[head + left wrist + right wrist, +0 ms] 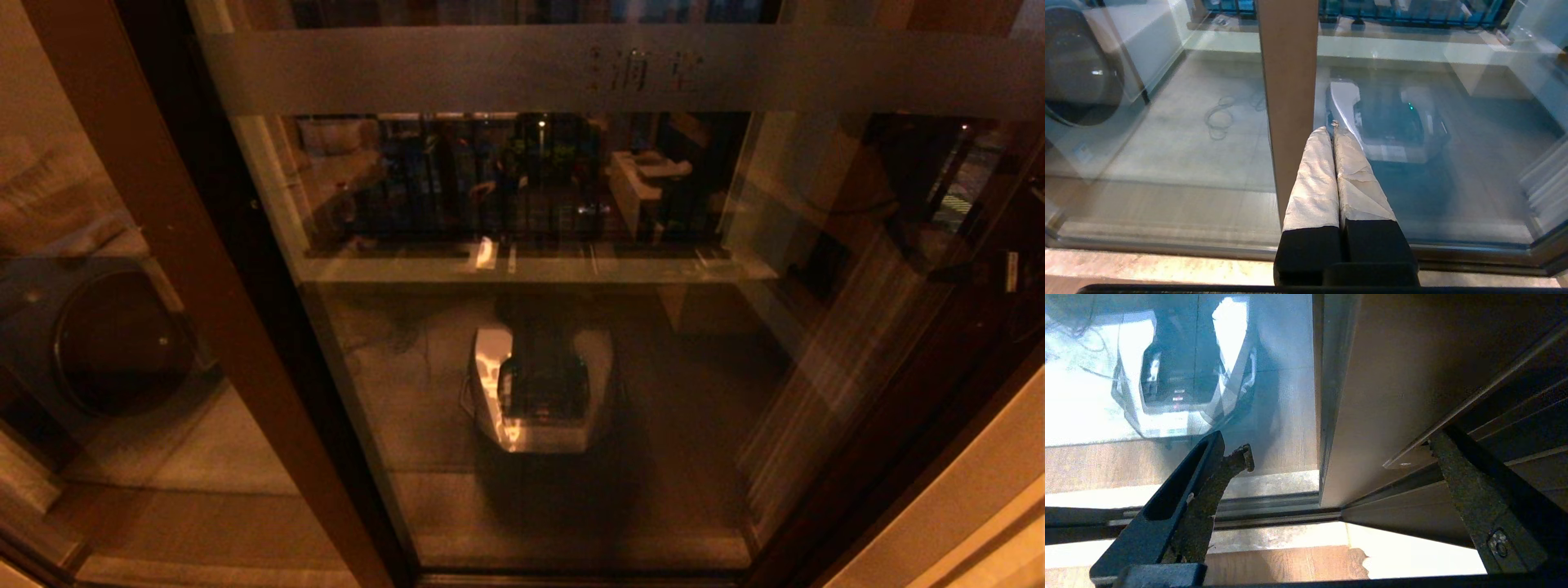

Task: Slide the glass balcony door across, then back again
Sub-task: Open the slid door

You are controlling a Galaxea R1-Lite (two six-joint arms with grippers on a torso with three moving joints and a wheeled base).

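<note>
The glass balcony door fills the middle of the head view, with its frosted band across the top and a brown upright stile on its left. Only my right gripper shows in the head view, dimly at the right edge. My left gripper is shut with nothing in it. Its taped fingers point at the glass just beside that brown stile. My right gripper is open around the door's right-hand frame edge, one finger on the glass side and the other on the jamb side.
A washing machine stands behind the left glass panel. The black-barred railing shows beyond the balcony floor. My own base is mirrored in the glass. The floor track runs below the door, and a pale wall rises at the right.
</note>
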